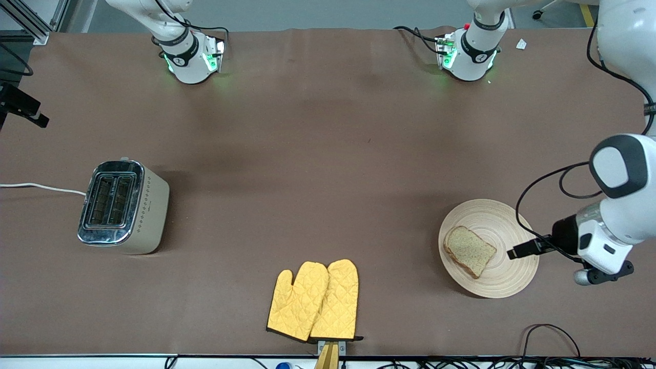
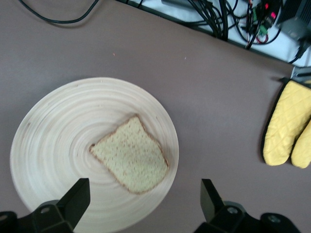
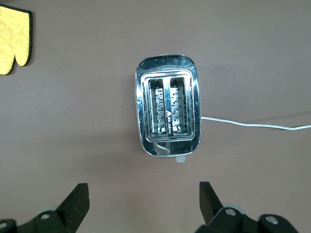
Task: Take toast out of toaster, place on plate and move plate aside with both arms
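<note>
Brown toast [image 1: 470,251] lies flat on the wooden plate [image 1: 507,284]; left pincer [image 2: 145,199] hovers over it, fingers apart; right pincer [image 3: 144,201] hangs spread wide above the toaster [image 3: 167,111]

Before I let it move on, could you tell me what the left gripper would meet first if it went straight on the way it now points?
Most likely the plate, near its rim. The left gripper is open over that edge, pointing down at it, with the toast just ahead, though its height above the plate is hard to judge.
</note>
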